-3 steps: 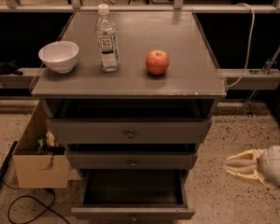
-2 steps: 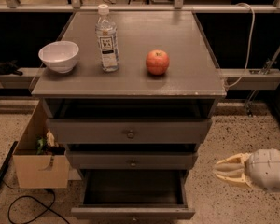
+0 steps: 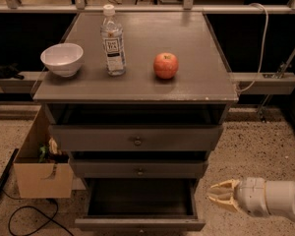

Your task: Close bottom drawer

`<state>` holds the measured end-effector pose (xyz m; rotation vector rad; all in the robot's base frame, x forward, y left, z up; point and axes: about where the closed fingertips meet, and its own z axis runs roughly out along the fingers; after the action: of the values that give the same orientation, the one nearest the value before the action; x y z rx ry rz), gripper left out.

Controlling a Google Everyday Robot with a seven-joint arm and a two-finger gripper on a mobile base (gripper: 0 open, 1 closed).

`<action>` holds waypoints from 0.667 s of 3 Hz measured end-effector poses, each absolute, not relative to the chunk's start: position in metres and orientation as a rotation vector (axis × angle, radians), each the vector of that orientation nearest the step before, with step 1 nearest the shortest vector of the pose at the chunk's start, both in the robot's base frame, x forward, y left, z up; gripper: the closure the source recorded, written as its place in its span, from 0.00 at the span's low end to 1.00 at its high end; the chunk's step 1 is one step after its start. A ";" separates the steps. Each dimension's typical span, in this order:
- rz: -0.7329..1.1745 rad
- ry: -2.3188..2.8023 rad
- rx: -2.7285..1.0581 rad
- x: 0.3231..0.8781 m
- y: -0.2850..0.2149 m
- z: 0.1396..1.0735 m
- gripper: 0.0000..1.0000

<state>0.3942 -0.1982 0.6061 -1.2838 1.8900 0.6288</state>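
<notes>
Grey cabinet [image 3: 196, 58] has its bottom drawer [image 3: 113, 224] pulled out at floor level, dark inside, cardboard box [image 3: 39, 181] to its left, gripper [image 3: 211, 194] low just right (can't tell if spread), and a bowl [image 3: 62, 58], bottle [image 3: 113, 43] and apple [image 3: 165, 65] on top.

- Leftward shift of the gripper [image 3: 211, 193], away from the right edge of view and toward the cabinet [image 3: 137, 90].
- Lower in view too than a second ago: now low at the right, above the speckled floor [image 3: 250, 154], near the right front corner of the open bottom drawer [image 3: 140, 224] but apart from it.
- More of the white arm [image 3: 273, 196] in view behind it.
</notes>
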 end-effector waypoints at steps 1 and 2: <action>0.565 1.930 -1.250 0.412 -0.204 0.578 1.00; 0.559 1.932 -1.255 0.413 -0.203 0.576 1.00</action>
<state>0.4128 -0.2026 0.5756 -1.2553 1.9322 0.5589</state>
